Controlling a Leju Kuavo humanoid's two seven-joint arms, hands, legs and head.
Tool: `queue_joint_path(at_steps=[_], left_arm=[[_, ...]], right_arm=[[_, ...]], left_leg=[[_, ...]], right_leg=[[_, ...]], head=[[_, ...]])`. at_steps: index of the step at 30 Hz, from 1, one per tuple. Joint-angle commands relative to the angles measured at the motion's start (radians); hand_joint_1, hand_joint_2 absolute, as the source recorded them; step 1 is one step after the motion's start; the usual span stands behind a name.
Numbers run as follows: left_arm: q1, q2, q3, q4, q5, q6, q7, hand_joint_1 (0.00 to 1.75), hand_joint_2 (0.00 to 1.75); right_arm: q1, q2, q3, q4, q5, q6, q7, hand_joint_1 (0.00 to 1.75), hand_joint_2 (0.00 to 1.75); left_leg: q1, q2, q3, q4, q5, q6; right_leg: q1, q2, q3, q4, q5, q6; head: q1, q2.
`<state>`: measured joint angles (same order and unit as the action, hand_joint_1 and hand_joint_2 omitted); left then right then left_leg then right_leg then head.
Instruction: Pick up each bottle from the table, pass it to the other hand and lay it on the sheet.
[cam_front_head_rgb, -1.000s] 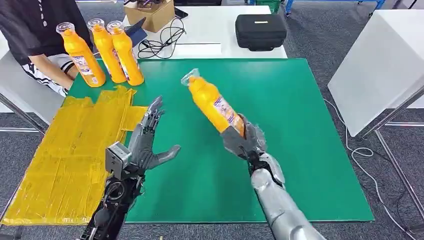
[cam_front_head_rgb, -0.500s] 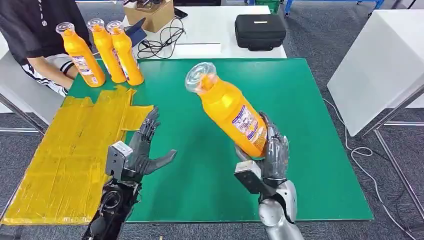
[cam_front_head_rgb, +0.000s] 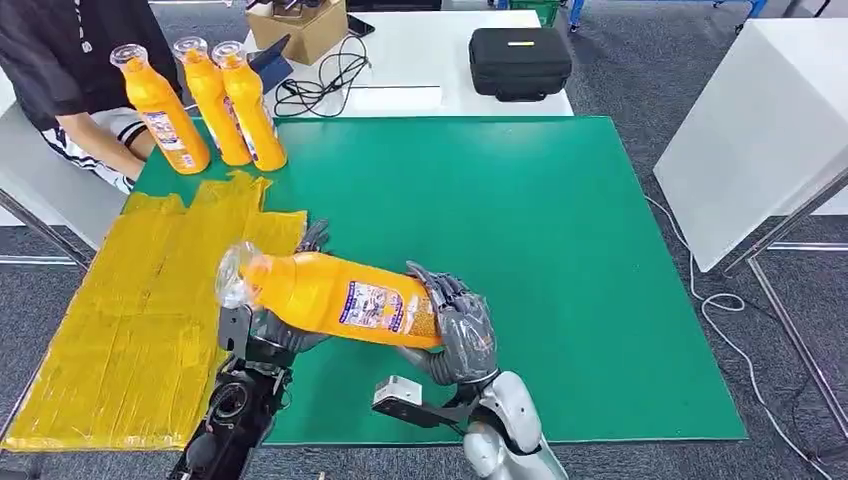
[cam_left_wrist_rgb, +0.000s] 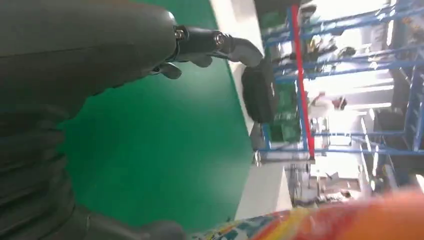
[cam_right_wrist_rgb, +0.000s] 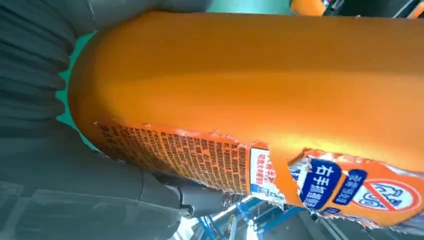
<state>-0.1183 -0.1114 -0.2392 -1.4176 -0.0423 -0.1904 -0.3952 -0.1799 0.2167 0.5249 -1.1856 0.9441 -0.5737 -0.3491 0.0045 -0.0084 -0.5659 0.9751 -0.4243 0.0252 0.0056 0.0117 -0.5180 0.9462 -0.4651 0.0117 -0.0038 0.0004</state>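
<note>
My right hand (cam_front_head_rgb: 455, 335) grips the base of an orange bottle (cam_front_head_rgb: 335, 298) and holds it level above the green mat (cam_front_head_rgb: 560, 230), clear cap pointing left. The bottle's neck lies over my left hand (cam_front_head_rgb: 272, 335), whose fingers (cam_front_head_rgb: 314, 236) stay spread behind it. In the left wrist view, the left hand (cam_left_wrist_rgb: 100, 60) is open, with the bottle (cam_left_wrist_rgb: 330, 222) close to its palm. The right wrist view has the bottle (cam_right_wrist_rgb: 250, 95) close up, clasped in the right hand (cam_right_wrist_rgb: 75, 190). Three more orange bottles (cam_front_head_rgb: 213, 100) stand at the mat's far left corner. The yellow sheet (cam_front_head_rgb: 120, 310) lies to the left.
A person (cam_front_head_rgb: 60, 70) sits at the far left behind the standing bottles. Beyond the mat, a white table holds a black case (cam_front_head_rgb: 520, 62), a cardboard box (cam_front_head_rgb: 300, 28) and cables (cam_front_head_rgb: 325, 78). Another white table (cam_front_head_rgb: 760, 130) stands to the right.
My right hand has raised the bottle and swung it to the left, from tilted upright to level, bringing its neck over my left hand. The left hand has barely moved.
</note>
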Motion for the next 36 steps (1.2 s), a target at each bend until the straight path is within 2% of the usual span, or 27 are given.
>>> queue_joint_path(at_steps=[1, 3, 5, 7, 12, 16, 17, 22, 31, 32, 34, 36], left_arm=[[-0.004, 0.024, -0.020, 0.024, 0.055, -0.069, -0.001, 0.00, 1.75], [-0.004, 0.024, -0.018, 0.021, 0.065, -0.079, -0.001, 0.00, 1.75], [0.007, 0.029, -0.013, 0.011, 0.065, -0.081, -0.001, 0.00, 1.75], [0.015, 0.038, -0.010, 0.011, 0.065, -0.081, -0.001, 0.00, 1.75], [0.008, 0.035, -0.011, 0.031, 0.064, -0.086, -0.004, 0.00, 1.75], [0.000, 0.028, -0.011, 0.050, 0.054, -0.077, -0.006, 0.00, 1.75], [0.006, 0.029, -0.008, 0.043, 0.053, -0.074, -0.006, 0.00, 1.75], [0.037, 0.024, 0.012, 0.003, 0.037, -0.065, 0.001, 0.00, 1.75], [0.036, 0.022, 0.018, 0.002, 0.029, -0.066, 0.010, 0.00, 1.75], [0.037, 0.021, 0.019, 0.001, 0.028, -0.066, 0.011, 0.00, 1.75], [0.040, 0.021, 0.021, -0.006, 0.025, -0.065, 0.015, 0.00, 1.75], [0.043, 0.022, 0.023, -0.012, 0.024, -0.065, 0.019, 0.00, 1.75]], right_arm=[[-0.068, -0.013, 0.046, 0.148, 0.001, 0.012, 0.000, 1.75, 1.75], [-0.071, -0.011, 0.047, 0.153, 0.000, 0.009, 0.000, 1.75, 1.75], [-0.072, -0.010, 0.042, 0.153, -0.012, -0.005, -0.004, 1.75, 1.75], [-0.075, -0.012, 0.040, 0.145, -0.024, -0.013, -0.010, 1.75, 1.75], [-0.069, -0.022, 0.028, 0.106, -0.036, -0.026, -0.008, 1.75, 1.75], [-0.032, -0.039, -0.002, -0.027, -0.097, -0.042, -0.028, 1.75, 1.75], [-0.028, -0.044, -0.005, -0.050, -0.107, -0.039, -0.033, 1.75, 1.75], [-0.004, -0.051, -0.066, -0.171, -0.192, -0.076, -0.054, 1.75, 1.75], [-0.009, -0.053, -0.116, -0.173, -0.235, -0.105, -0.058, 1.75, 1.75], [-0.010, -0.054, -0.119, -0.167, -0.240, -0.105, -0.060, 1.75, 1.75], [-0.015, -0.051, -0.125, -0.143, -0.246, -0.106, -0.060, 1.75, 1.75], [-0.023, -0.046, -0.126, -0.115, -0.248, -0.104, -0.060, 1.75, 1.75]], left_leg=[[0.000, 0.000, 0.003, -0.001, -0.001, -0.001], [0.002, 0.000, 0.008, -0.001, -0.003, -0.002], [0.000, 0.001, 0.003, -0.001, -0.001, -0.001], [0.001, 0.001, 0.006, -0.001, -0.003, -0.001], [0.000, 0.000, 0.002, -0.001, -0.001, 0.000], [0.000, -0.002, 0.001, -0.001, 0.000, 0.000], [0.001, -0.002, 0.004, 0.000, -0.002, -0.001], [0.000, -0.001, 0.002, 0.000, -0.001, 0.000], [0.000, -0.001, 0.002, 0.000, 0.000, 0.000], [0.001, -0.001, 0.005, 0.000, -0.002, -0.001], [0.000, -0.001, 0.001, 0.000, 0.000, 0.000], [0.000, 0.000, 0.003, 0.000, -0.001, 0.000]], right_leg=[[0.000, -0.001, 0.004, -0.002, -0.001, 0.001], [0.002, -0.003, 0.009, -0.003, -0.002, 0.002], [0.000, 0.000, 0.003, -0.002, 0.000, 0.001], [0.001, -0.001, 0.007, -0.002, -0.002, 0.002], [0.000, -0.001, 0.003, -0.001, 0.000, 0.001], [0.000, -0.002, 0.001, -0.001, 0.000, 0.001], [0.001, -0.004, 0.006, -0.001, -0.002, 0.002], [0.000, -0.002, 0.002, 0.000, -0.001, 0.001], [0.000, -0.002, 0.002, -0.001, -0.001, 0.001], [0.001, -0.003, 0.006, -0.001, -0.002, 0.002], [0.000, -0.001, 0.002, -0.001, 0.000, 0.001], [0.000, -0.001, 0.004, -0.001, -0.001, 0.001]], head=[[0.000, 0.000], [0.000, 0.000], [0.000, 0.000], [0.000, 0.000], [0.000, 0.000], [0.000, 0.000], [0.000, 0.000], [0.000, 0.000], [0.000, 0.000], [0.000, 0.000], [0.000, 0.000], [0.000, 0.000]])
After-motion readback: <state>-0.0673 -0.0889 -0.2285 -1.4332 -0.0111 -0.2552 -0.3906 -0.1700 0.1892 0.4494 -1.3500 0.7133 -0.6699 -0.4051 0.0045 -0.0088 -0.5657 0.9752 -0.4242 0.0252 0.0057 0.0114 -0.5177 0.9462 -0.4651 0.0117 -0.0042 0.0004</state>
